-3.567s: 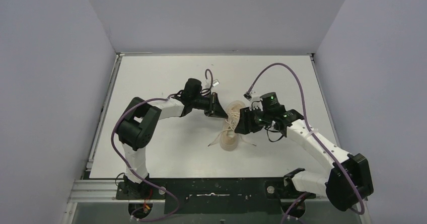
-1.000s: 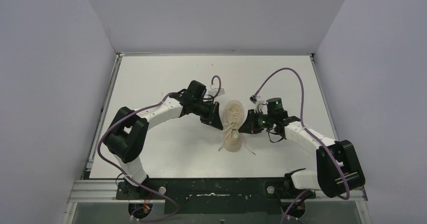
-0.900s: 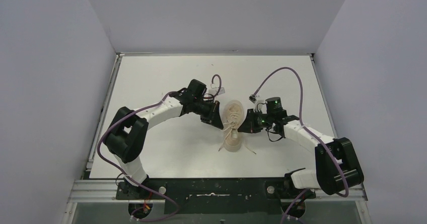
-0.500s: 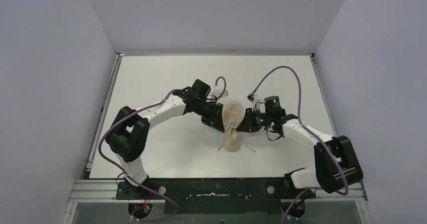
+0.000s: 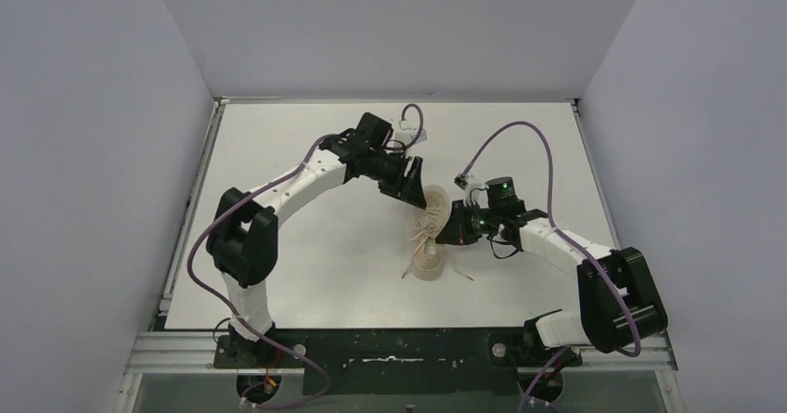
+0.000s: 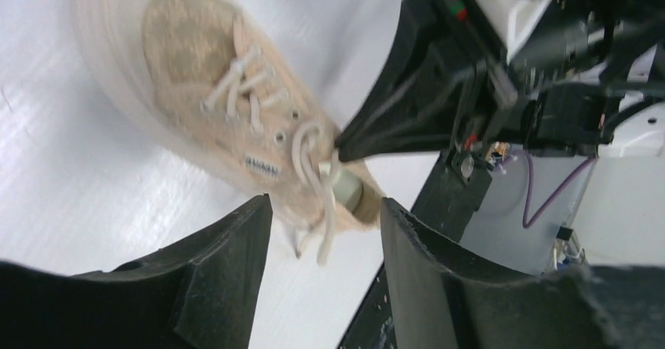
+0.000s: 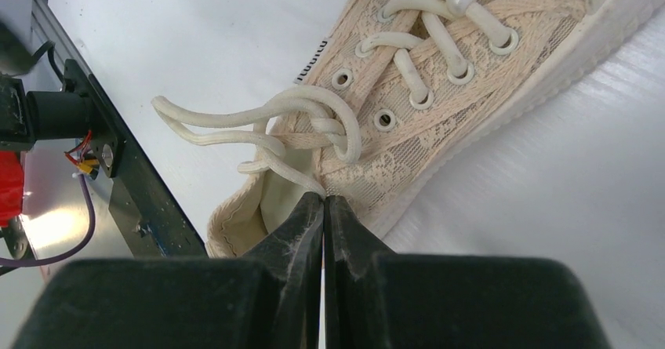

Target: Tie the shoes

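A flat white rectangular tabletop [image 5: 306,283] (faintly ribbed where the right wrist view shows it close) is closed in at its left, far and right edges by plain pale grey walls [image 5: 93,153]. A silver aluminium rail [image 5: 183,246] runs along its left edge, and a black metal strip [image 5: 371,342] along its near edge.

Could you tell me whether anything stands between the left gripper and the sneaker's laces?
Nothing visible lies between the left gripper, jaws open, and the sneaker. The right gripper, shut on the laces near the top eyelets, crowds their far side.
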You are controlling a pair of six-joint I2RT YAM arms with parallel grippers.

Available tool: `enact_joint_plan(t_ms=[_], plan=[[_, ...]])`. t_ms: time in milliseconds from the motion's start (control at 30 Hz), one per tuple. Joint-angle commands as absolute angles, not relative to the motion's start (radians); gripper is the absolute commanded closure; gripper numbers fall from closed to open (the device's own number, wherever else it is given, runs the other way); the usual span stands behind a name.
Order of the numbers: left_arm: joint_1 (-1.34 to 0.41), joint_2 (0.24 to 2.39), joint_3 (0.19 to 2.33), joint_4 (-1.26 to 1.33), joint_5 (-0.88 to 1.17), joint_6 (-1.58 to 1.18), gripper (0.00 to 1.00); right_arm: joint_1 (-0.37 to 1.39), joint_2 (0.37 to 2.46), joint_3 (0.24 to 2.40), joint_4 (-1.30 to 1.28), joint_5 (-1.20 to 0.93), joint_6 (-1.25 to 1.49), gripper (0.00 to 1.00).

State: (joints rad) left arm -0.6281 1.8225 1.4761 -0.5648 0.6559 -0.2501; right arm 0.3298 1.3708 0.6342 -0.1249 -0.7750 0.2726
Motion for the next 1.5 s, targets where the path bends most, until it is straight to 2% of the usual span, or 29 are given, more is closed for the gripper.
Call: enact_joint_plan(t_ms=[0,100,433,1033,1467], plan=[[-0.649,1.976,1.636,-0.567,0.718,-0.277,0.53,0.334,1.342,0.672,-0.109,-0.782,0.257,1.00],[-0.655,2.027,1.665,-0.565,0.738,-0.289,0.59,0.332,1.341,0.673,-0.106,-0.781,0.263,1.00],[-0.659,2.100,1.680,-0.568,0.802,-0.291,0.67,0.332,1.329,0.669,-0.099,-0.779,0.271,1.00],[-0.677,2.113,1.701,-0.587,0.824,-0.250,0.93,0.333,1.338,0.667,-0.066,-0.777,0.302,1.00],[-0.669,2.029,1.629,-0.479,0.841,-0.300,0.95,0.330,1.310,0.633,0.045,-0.694,0.426,1.00]])
